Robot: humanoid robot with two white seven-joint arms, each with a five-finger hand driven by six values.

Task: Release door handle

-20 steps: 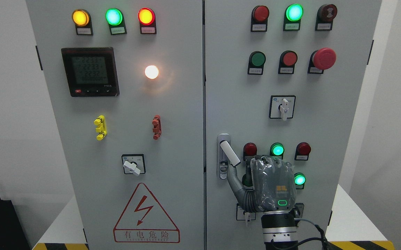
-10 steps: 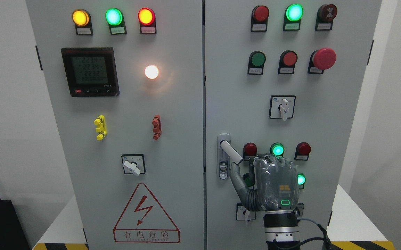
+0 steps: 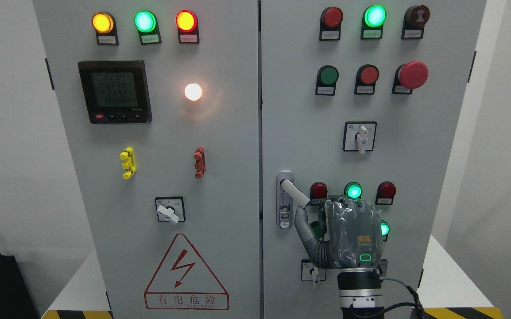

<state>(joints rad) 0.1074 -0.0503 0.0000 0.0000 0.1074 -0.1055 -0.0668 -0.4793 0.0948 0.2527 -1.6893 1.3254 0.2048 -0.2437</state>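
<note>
Since a moment ago, the right hand [image 3: 350,235] has slid a little to the right and the white door handle [image 3: 296,193] has swung up more, so it now sticks out further to the right.

From the head camera, the hand comes up from the bottom edge, right of the middle, with its back toward the camera. Its thumb [image 3: 302,223] points up, and its tip sits right under the loose end of the handle. I cannot tell if they touch. The other fingers are curled toward the door, but I cannot tell if they hold anything.

The handle is on the right door [image 3: 415,177] of the grey cabinet, near the door's left edge, fixed to a silver lock plate [image 3: 284,217]. It tilts down to the right. Just right of it are a red light [image 3: 318,190] and a glowing green light [image 3: 353,191].
</note>
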